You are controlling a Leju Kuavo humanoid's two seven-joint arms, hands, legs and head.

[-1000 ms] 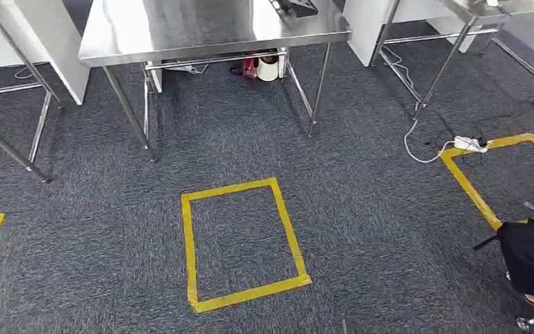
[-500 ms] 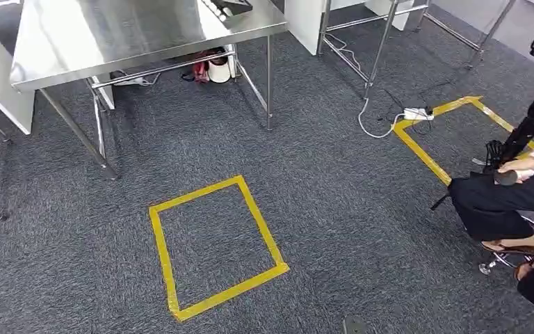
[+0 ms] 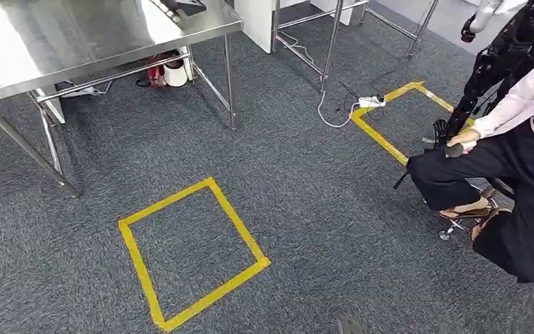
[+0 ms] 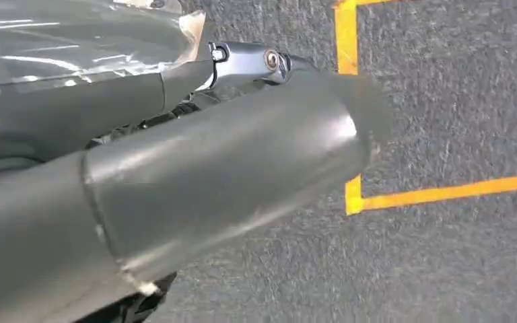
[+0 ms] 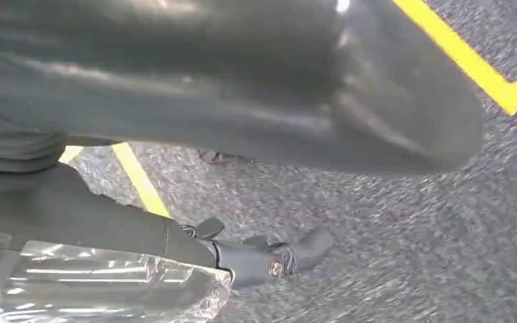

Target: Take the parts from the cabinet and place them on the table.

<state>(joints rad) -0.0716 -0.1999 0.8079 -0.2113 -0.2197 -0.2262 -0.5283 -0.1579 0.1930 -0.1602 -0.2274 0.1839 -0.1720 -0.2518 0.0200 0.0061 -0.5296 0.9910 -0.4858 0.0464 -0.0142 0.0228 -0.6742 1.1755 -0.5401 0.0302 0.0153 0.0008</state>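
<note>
A stainless steel table (image 3: 76, 35) stands at the far left of the head view, with a dark object (image 3: 181, 7) on its far right corner, cut off by the picture's edge. My left hand (image 4: 229, 155) hangs over grey carpet in the left wrist view, thick thumb and a dark finger (image 4: 256, 60) stretched out, holding nothing. My right hand (image 5: 242, 101) hangs the same way in the right wrist view, a dark finger (image 5: 276, 259) extended and nothing in its grasp.
A yellow tape rectangle (image 3: 236, 219) marks the carpet ahead, and a second one (image 3: 379, 136) lies to the right. A power strip (image 3: 370, 102) with a white cable sits by it. A person (image 3: 500, 160) sits at the right. A white roll (image 3: 175, 73) lies under the table.
The camera has turned to the right, so the table and the tape rectangles have slid left in the picture. The seated person has come further into view at the right.
</note>
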